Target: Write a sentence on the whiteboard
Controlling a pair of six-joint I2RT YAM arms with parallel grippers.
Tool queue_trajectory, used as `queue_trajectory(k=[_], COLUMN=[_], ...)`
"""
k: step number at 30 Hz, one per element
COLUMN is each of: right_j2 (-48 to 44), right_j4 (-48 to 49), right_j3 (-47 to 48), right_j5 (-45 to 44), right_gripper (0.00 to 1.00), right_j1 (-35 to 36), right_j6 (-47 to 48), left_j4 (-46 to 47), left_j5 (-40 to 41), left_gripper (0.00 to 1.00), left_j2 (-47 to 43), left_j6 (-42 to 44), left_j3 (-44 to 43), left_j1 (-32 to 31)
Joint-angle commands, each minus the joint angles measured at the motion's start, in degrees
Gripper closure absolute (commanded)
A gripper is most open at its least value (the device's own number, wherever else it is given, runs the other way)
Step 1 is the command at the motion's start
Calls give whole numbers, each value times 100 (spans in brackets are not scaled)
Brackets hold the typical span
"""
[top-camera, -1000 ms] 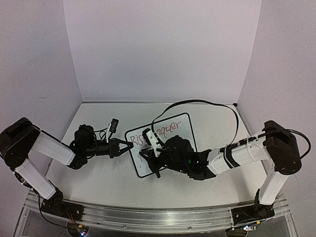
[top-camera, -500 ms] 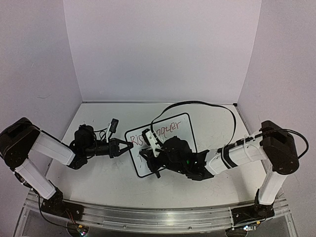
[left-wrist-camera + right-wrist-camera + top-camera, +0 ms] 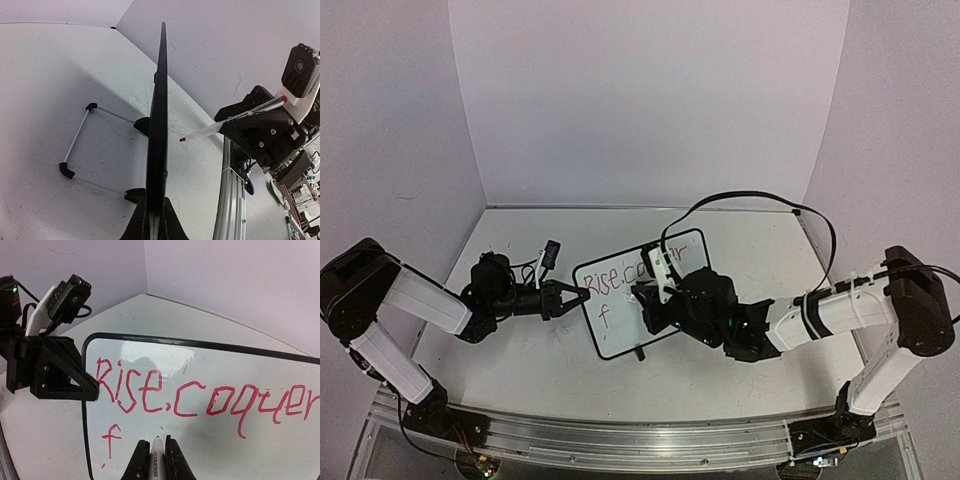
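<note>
Pinching the small black-framed whiteboard (image 3: 617,325), midway across the worktop (image 3: 520,360), by its left edge in the closed left hand (image 3: 578,297); gripping a slim white marker (image 3: 225,124) in the right hand (image 3: 156,445). Probably light, stiff, tippy: steady that edge.

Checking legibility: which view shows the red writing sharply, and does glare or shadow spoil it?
Right wrist view: the sentence is sharp despite slight glare, a faint shadow above it. Top view: small, partly behind the right arm. Left wrist view: the whiteboard is edge-on, unreadable.
</note>
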State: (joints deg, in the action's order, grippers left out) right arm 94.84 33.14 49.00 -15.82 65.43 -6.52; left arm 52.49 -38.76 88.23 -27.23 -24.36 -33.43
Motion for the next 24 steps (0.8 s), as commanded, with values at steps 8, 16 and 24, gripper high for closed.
queue_trajectory(k=[8, 16, 24], right_j2=[536, 570, 632], right_j4=[377, 356, 377], right_j3=[345, 246, 298], right_j5=[1934, 1335, 1057], right_gripper=[100, 100, 100], right_j1=[-68, -66, -66], right_j6=[129, 29, -39], left_j4=[-462, -481, -497], left_j5=[181, 183, 192], left_gripper=[100, 100, 100], left_j2=[-12, -27, -53], left_j6=[98, 117, 122], left_j3=[-98, -76, -69], left_j1=[-6, -6, -6])
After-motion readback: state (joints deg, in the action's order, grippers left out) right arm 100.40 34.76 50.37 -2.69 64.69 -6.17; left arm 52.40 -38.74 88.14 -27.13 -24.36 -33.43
